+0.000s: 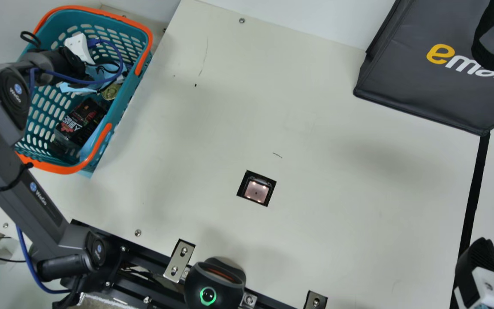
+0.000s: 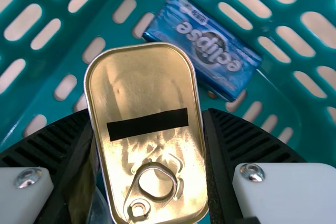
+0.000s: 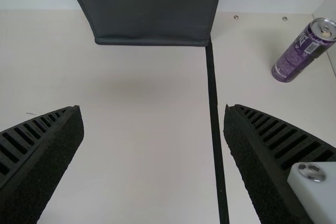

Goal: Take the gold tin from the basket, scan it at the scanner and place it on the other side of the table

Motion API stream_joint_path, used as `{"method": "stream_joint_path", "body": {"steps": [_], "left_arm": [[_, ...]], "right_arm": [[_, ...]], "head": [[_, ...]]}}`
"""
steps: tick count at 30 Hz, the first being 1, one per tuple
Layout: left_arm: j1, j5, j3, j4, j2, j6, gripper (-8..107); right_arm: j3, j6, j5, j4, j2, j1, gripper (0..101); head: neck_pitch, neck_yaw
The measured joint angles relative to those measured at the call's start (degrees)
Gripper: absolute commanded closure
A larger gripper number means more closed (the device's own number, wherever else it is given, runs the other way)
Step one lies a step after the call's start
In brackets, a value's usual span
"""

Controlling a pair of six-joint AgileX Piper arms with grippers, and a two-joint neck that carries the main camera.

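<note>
main view: black device with green ring (image 1: 208, 296) is noted at the near edge of the table (image 1: 337, 206). right gripper (image 1: 480, 257) is at near right, fingers spread wide, gripping nothing. lit scanner (image 1: 256, 192) is set into the table farther in. left gripper (image 1: 79, 46) is inside the teal basket (image 1: 120, 116); per left wrist view, its fingers are partly parted, clamped on both sides of the gold tin (image 2: 147, 98), ring-pull lid facing the camera, with a blue packet (image 2: 202, 45) beyond. dark bag (image 1: 423, 86) stands at far right. right wrist view records a purple can (image 3: 302, 53) upright past the black strip (image 3: 214, 103).
</note>
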Motion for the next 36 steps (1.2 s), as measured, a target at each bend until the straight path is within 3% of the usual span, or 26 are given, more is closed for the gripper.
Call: {"method": "stream_joint_path", "body": {"steps": [8, 16, 24, 36], "left_arm": [[0.24, -0.15, 2.0, -2.5, -4.67, 1.45, 107], [0.92, 1.6, 4.91, -0.18, -11.4, -0.93, 107], [0.95, 6.69, 6.9, 4.0, -19.42, -5.27, 107], [1.27, 15.76, 5.32, 6.12, -30.17, -6.57, 107]], "right_arm": [[0.0, 0.0, 0.0, 0.0, 0.0, 0.0, 6], [0.0, 0.0, 0.0, 0.0, 0.0, 0.0, 6], [0.0, 0.0, 0.0, 0.0, 0.0, 0.0, 6], [0.0, 0.0, 0.06, 0.0, 0.0, 0.0, 6]], "head": [[0.0, 0.0], [0.0, 0.0], [0.0, -0.09], [0.0, -0.09]]}}
